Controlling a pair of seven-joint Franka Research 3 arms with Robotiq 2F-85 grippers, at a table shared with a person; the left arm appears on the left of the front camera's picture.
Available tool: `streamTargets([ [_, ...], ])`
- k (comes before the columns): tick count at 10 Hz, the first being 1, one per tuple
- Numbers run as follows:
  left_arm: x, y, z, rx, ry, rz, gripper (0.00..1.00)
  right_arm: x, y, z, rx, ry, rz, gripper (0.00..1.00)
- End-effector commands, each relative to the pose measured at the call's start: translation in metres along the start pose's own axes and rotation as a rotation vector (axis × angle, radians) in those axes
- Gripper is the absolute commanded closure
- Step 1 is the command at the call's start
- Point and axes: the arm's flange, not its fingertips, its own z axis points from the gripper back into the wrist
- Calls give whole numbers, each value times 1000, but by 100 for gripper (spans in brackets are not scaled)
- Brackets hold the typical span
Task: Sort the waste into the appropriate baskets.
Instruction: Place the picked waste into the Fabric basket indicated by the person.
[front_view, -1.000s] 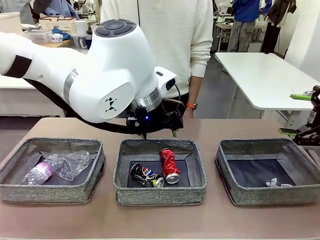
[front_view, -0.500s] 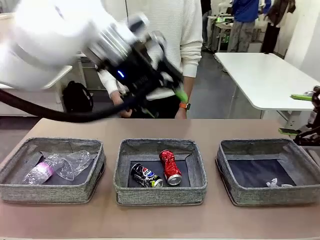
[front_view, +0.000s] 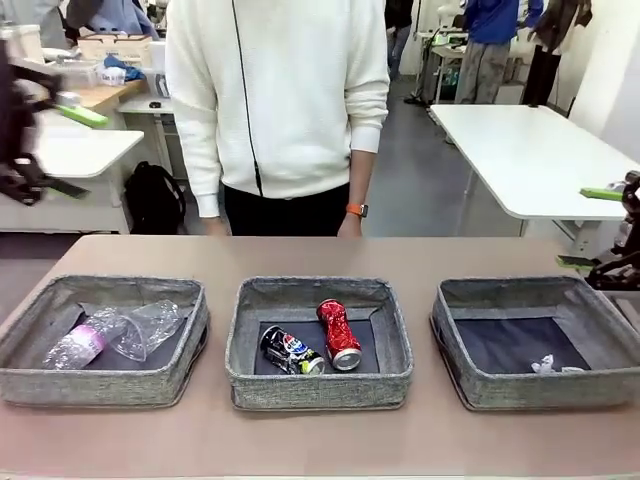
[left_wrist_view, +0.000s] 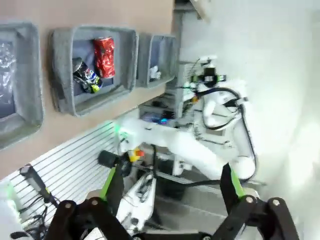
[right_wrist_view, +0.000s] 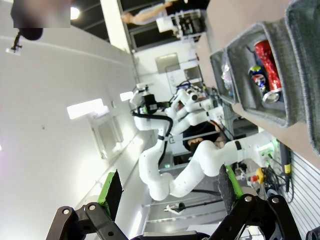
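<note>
1. Big change from a second ago: my left arm was parked over the middle basket (front_view: 320, 335), blocking the upper left of the front view. Now it's pulled way back to the left edge, and my left gripper (front_view: 45, 150) is a blurry thing up there, well off the table.
2. That gripper is spread wide with nothing in it; in its wrist view the green pads (left_wrist_view: 111, 186) stand far apart.
3. My right gripper (front_view: 592, 228) hasn't budged, same spot at the right edge, fingers wide apart and empty.
4. Waste is where it was. The red drink can (front_view: 339, 334) and dark drink can (front_view: 292, 352) lie side by side in the middle basket.
5. The bottle with the pink label (front_view: 82, 342) and the clear label-less bottle (front_view: 150, 326) lie in the left basket (front_view: 100, 340).
6. The small white scrap (front_view: 548, 366) sits in the right basket (front_view: 535, 340).
7. The person (front_view: 280, 110) stands at the far side, hands down by the table edge.
</note>
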Motion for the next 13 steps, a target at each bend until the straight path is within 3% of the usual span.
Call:
streamTargets([
  [1, -4, 50, 32, -222, -98, 30, 0, 0, 6, -1, 8, -8, -17, 0],
  [4, -31, 125, 40, -331, -204, 138, 0, 0, 6, -1, 8, -8, -17, 0],
  [5, -31, 138, 36, -413, -243, 246, 0, 0, 6, -1, 8, -8, -17, 0],
  [6, -29, 121, 58, -301, -200, 139, 0, 0, 6, -1, 8, -8, -17, 0],
  [13, -29, 121, 58, -301, -200, 139, 0, 0, 6, -1, 8, -8, -17, 0],
])
